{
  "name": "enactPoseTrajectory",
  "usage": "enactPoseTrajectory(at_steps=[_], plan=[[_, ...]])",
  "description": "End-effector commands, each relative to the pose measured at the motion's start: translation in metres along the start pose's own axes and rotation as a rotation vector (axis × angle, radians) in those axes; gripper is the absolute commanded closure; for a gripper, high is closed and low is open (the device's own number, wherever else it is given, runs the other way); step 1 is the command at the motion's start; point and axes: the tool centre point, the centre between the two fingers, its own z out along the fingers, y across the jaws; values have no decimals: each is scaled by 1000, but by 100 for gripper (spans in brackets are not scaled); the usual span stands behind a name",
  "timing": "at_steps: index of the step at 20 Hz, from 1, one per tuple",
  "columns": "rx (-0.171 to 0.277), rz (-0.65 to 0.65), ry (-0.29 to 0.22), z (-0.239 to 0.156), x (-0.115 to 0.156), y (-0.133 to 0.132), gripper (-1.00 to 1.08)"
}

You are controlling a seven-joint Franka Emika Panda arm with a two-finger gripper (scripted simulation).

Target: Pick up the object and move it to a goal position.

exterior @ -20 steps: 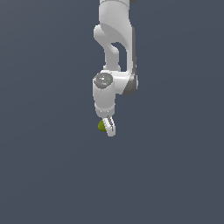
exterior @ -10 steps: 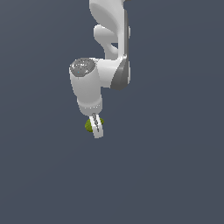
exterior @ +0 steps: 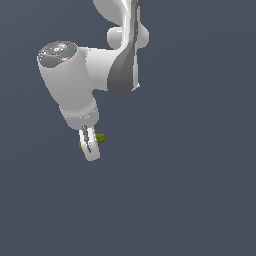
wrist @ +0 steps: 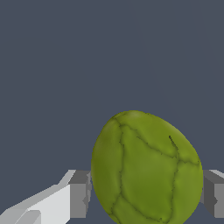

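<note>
The object (exterior: 100, 139) is a small olive-green lumpy item. In the exterior view it peeks out on both sides of my white gripper (exterior: 90, 146), which hangs from the arm in the upper part of that view. The near finger hides most of it. In the wrist view the object (wrist: 146, 168) fills the space between the two grey pads (wrist: 80, 194), which press against its sides. The gripper is shut on the object and holds it in the air.
Only a plain dark grey background surrounds the arm in both views. No goal marker, table edge or other thing shows.
The arm has swung toward the exterior view's left and nearer the camera, carrying the object along. The grip on the object is unchanged.
</note>
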Motion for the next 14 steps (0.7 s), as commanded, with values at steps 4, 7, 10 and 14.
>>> enactPoseTrajectory(at_steps=[4, 7, 10, 14], plan=[[1, -1, 0, -30, 24, -11, 108], [1, -2, -1, -43, 35, -17, 108], [2, -2, -1, -53, 44, -21, 108], [2, -2, -2, -63, 53, -26, 108]])
